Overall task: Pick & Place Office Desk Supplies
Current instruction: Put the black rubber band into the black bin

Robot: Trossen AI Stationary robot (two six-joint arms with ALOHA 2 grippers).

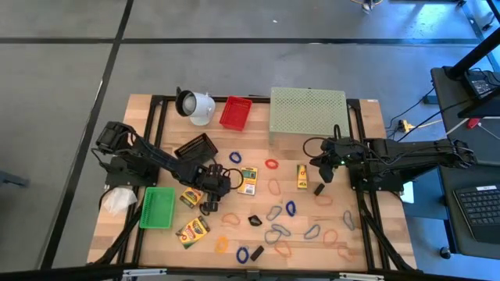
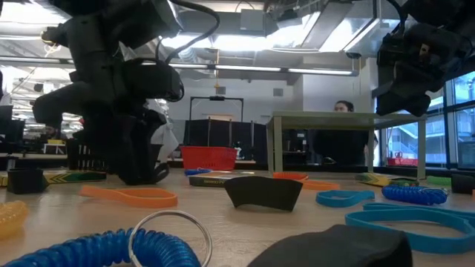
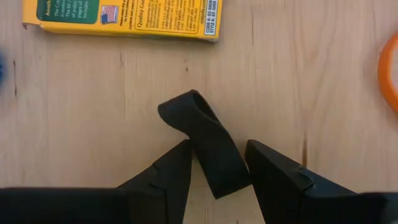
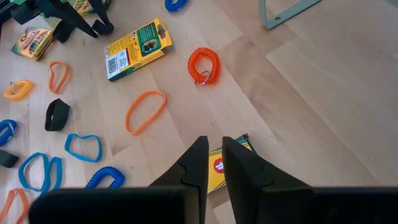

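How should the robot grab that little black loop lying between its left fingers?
Probably across the narrow middle of the black loop, coming straight down from above. It lies flat on the wooden table as a folded band, long and thin, so its two long sides suit the fingers. The left gripper is already open with one finger on each side; closing there looks best.

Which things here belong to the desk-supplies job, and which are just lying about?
Job:
- crayon boxes
- rubber bands
- black bands; the left gripper straddles one
- coiled wristbands
The right gripper hovers over a crayon box.

Lying about:
- white cup
- mesh stand
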